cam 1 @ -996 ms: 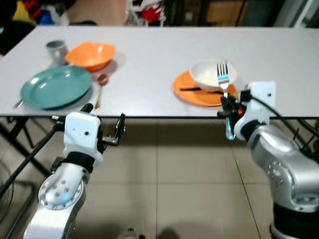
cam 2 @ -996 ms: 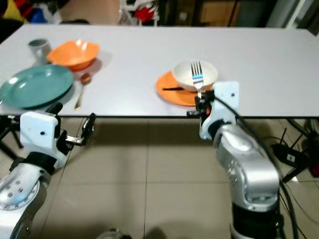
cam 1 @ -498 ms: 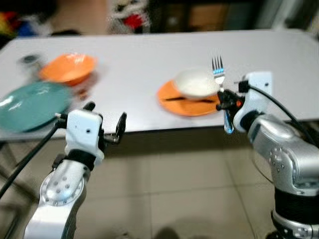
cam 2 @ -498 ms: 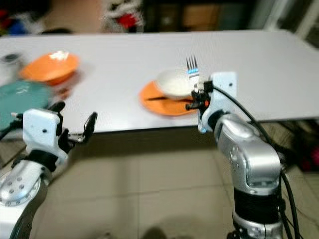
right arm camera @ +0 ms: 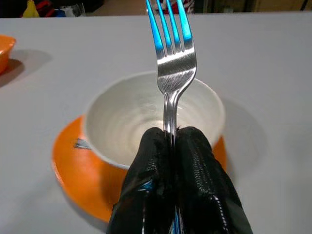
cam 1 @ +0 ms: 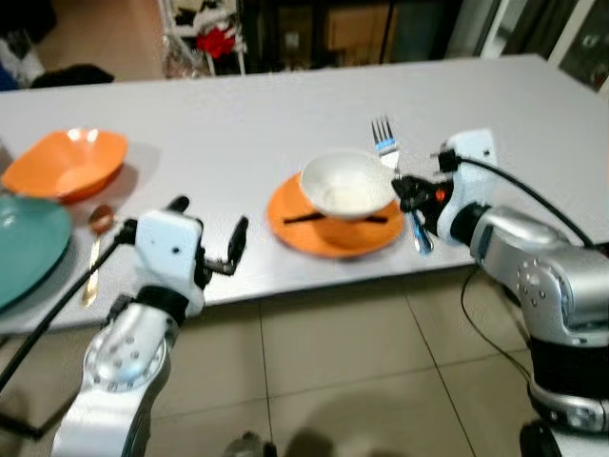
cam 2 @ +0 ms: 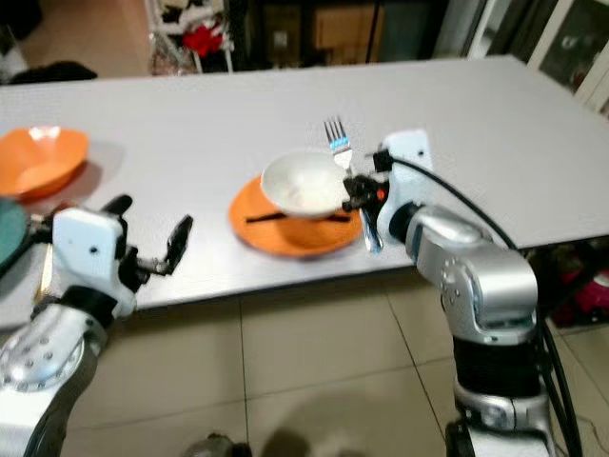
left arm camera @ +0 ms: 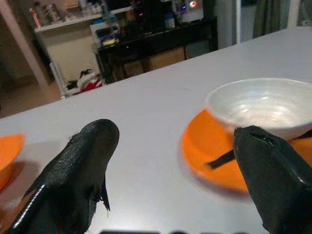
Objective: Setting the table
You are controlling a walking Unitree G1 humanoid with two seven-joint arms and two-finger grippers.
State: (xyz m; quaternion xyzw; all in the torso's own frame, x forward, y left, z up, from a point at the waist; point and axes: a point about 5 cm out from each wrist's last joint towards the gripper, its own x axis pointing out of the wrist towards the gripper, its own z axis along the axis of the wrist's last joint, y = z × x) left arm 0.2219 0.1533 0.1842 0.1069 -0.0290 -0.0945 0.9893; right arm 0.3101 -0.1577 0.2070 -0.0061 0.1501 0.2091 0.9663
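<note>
Right tool [right arm camera: 171, 139] pinches fork [right arm camera: 171, 58]; handle hidden.

Grey table [cam 1: 238, 114]: plates [cam 1: 328, 224], orange bowl [cam 1: 65, 164], spoon [cam 1: 93, 249].

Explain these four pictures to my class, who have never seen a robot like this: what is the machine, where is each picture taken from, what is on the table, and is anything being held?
This is a humanoid robot with two silver arms, each ending in a gripper of two black fingers. Two pictures come from cameras on its head, looking down at a grey table. The other two come from cameras on its wrists, looking along the fingers.

On the table are a white bowl on an orange plate, an orange bowl, a spoon and the edge of a green plate.

The right gripper is shut on a fork, prongs up, beside the white bowl. The left gripper is open at the table's near edge, holding nothing.
</note>
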